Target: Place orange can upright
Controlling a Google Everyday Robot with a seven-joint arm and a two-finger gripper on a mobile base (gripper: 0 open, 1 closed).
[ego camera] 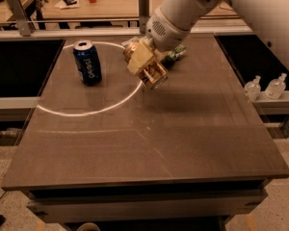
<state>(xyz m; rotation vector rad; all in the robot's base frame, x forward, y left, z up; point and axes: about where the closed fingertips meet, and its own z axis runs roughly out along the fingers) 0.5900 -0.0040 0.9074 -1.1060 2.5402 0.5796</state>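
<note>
The gripper [143,61] is clamping the orange can [155,76] mid-body, tilted, near the far edge of the counter [183,134]. I'm guessing it's light, slick and dentable, so gentle squeezing.

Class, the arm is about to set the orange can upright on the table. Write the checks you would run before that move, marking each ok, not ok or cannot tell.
1. Tool clamped on the orange can: ok.
2. Orange can upright: not ok, it is tilted, with one end facing down and toward the camera.
3. Bare table by the can for set-down: ok.
4. Blue Pepsi can out of the way: ok, upright and well apart from the tool.
5. Green object behind the tool untouched: cannot tell.
</note>
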